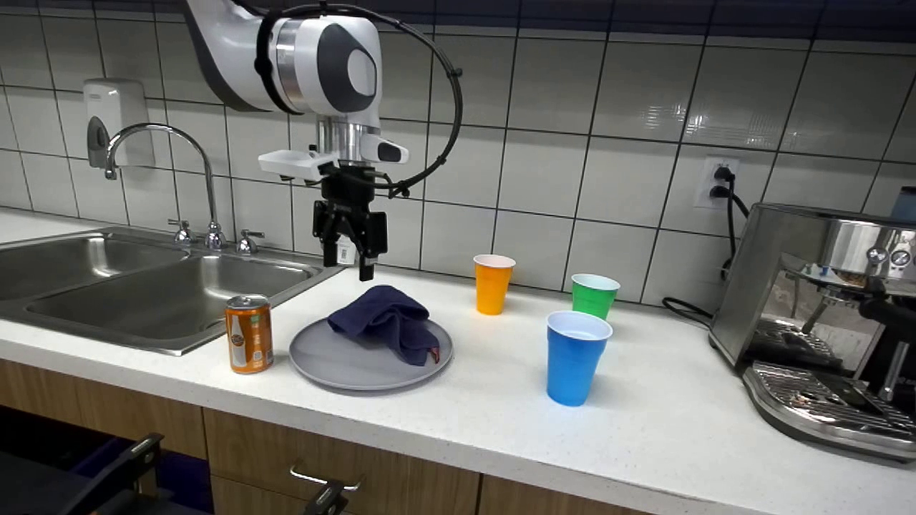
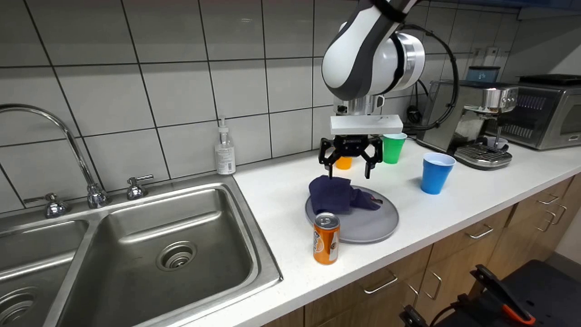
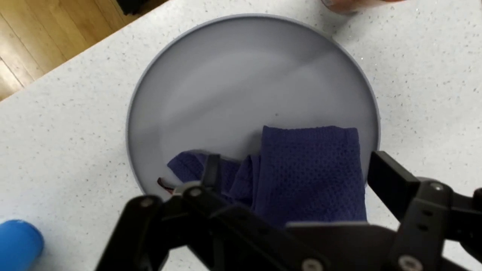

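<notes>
My gripper (image 1: 348,268) is open and empty, pointing down above a dark blue cloth; it also shows in an exterior view (image 2: 349,175) and the wrist view (image 3: 295,165). The folded, rumpled cloth (image 1: 383,318) lies on a round grey plate (image 1: 340,365) on the white counter. In the wrist view the cloth (image 3: 310,169) appears between the two fingers, with a gap below them. A small dark reddish piece (image 3: 164,185) sticks out at the cloth's end; what it is cannot be told. An orange can (image 2: 326,239) stands upright beside the plate (image 2: 370,227).
A blue cup (image 1: 575,361), an orange cup (image 1: 494,286) and a green cup (image 1: 594,297) stand on the counter. A steel sink (image 2: 258,254) with a faucet (image 2: 68,136), a soap bottle (image 2: 225,156), an espresso machine (image 1: 744,279) and an oven (image 2: 549,113) are around. Tiled wall behind.
</notes>
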Robot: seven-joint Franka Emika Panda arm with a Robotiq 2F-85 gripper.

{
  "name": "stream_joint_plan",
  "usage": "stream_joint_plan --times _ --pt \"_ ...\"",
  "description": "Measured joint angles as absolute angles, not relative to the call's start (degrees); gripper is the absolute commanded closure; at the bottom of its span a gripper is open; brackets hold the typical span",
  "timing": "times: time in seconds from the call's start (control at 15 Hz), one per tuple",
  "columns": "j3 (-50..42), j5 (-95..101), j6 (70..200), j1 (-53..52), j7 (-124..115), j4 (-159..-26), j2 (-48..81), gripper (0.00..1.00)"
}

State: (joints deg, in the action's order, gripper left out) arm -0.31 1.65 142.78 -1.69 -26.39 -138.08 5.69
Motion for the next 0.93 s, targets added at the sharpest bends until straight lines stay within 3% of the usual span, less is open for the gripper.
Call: stream_joint_plan --times 0.93 --pt "-6.74 7.71 149.8 -8.58 -58.27 -130.42 19.14 0.0"
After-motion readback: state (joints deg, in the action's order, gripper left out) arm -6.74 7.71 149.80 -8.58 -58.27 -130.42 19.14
